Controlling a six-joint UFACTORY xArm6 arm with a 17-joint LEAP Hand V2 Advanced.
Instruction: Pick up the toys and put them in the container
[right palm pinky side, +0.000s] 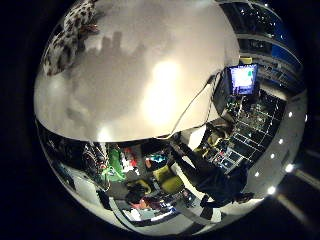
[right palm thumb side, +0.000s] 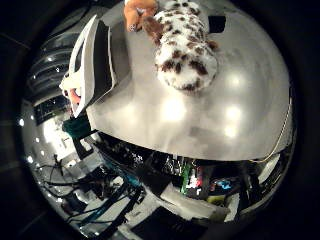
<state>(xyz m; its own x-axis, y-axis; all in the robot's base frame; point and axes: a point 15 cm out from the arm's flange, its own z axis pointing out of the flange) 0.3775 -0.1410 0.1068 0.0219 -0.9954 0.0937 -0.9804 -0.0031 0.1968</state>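
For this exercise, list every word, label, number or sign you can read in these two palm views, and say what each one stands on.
None can be read.
The lit monitor in the room shows a bright picture, too blurred to read.
The spotted plush toy, the orange toy, the container and the table show no print.

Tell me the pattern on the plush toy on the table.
White with dark brown spots; the plush toy shows best in the thumb side palm view.

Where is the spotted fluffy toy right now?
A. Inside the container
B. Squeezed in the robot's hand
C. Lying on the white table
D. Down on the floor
C: the spotted toy lies on the bare white table, beside the grey container and not inside it, with an orange toy next to it.
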